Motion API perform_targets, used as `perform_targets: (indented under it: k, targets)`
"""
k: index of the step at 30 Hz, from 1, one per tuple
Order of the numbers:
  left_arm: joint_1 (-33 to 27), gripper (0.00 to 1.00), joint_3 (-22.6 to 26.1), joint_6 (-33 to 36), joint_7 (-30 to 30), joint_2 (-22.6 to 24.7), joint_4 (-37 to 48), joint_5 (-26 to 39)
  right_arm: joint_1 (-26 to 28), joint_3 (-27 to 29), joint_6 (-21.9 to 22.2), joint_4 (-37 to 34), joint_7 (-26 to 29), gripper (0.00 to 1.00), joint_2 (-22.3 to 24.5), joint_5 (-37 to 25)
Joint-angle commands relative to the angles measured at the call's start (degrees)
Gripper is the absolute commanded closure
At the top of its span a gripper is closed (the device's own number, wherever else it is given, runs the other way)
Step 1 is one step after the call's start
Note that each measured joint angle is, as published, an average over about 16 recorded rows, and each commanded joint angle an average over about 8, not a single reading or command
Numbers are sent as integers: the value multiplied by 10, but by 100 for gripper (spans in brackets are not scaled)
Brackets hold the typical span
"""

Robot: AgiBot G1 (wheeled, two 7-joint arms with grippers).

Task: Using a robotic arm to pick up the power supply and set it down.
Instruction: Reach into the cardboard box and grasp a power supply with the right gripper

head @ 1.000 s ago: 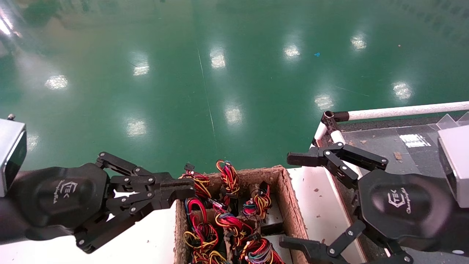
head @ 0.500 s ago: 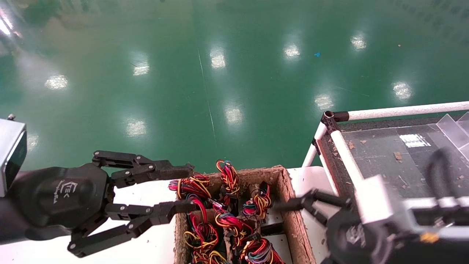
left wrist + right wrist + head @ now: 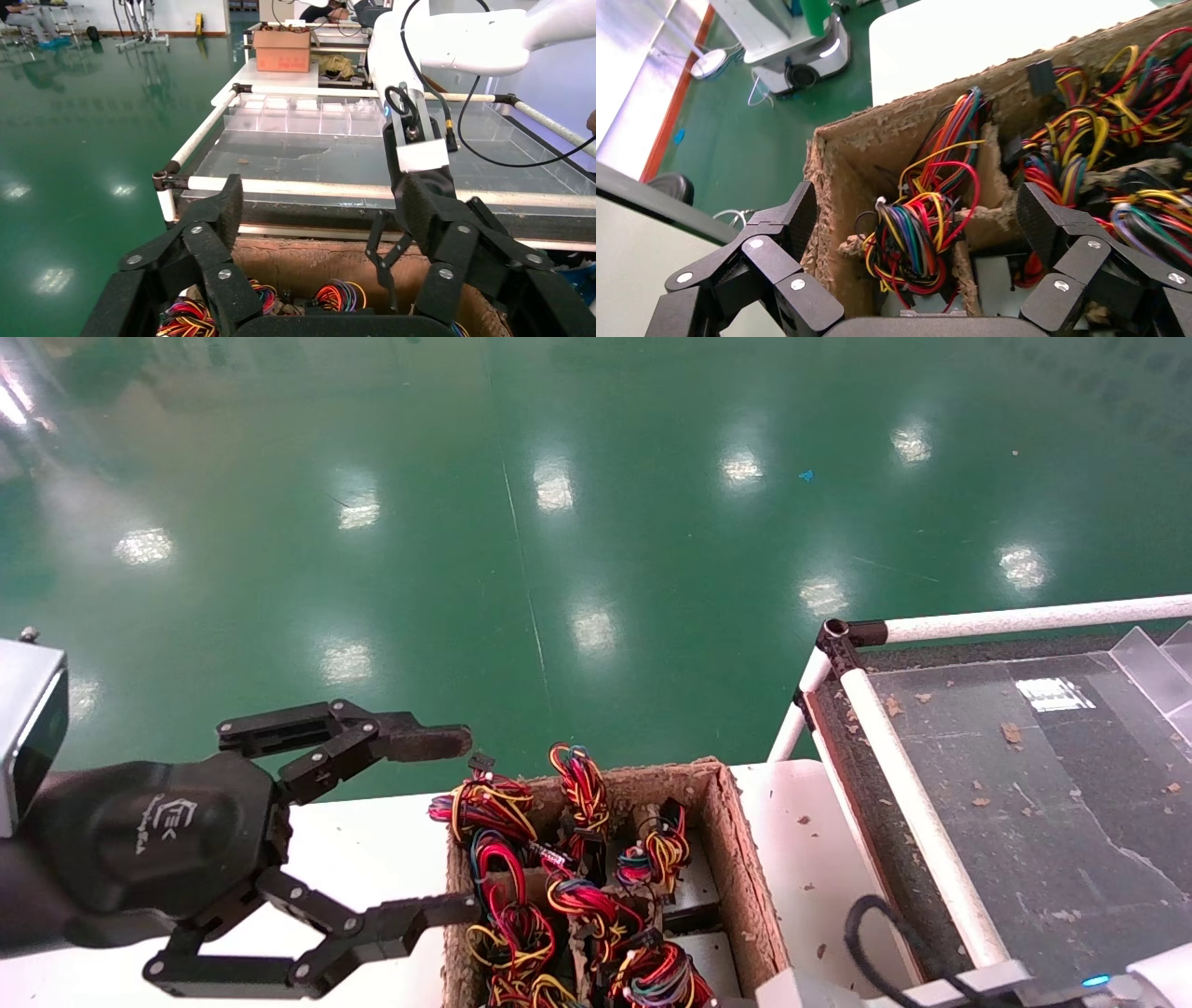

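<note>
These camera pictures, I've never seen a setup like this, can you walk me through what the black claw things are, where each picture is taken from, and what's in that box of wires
The black claws are the robot's two grippers. The wide picture comes from a camera on its head, looking down. There the left gripper hangs wide open at the edge of a cardboard box on a white table; it holds nothing.

The other two pictures come from cameras on the wrists, looking out between the fingers. The left wrist view looks across the box to a railed cart and also shows the right arm beyond the box. The right wrist view looks down into the box, with the right gripper open above a compartment holding a power supply, which shows mostly as a looped bundle of coloured wires. More such bundles fill the other compartments. Neither gripper grips anything yet.
</note>
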Motion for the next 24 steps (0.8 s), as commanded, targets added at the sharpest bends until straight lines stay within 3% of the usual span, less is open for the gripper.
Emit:
perform_targets:
  k: [1, 24]
  targets:
    - [0, 0, 0, 0, 0, 0, 0, 0, 3, -13, 2, 1, -1, 100, -4, -5]
    - [0, 0, 0, 0, 0, 0, 0, 0, -18, -47, 53, 2, -18, 100, -23, -36]
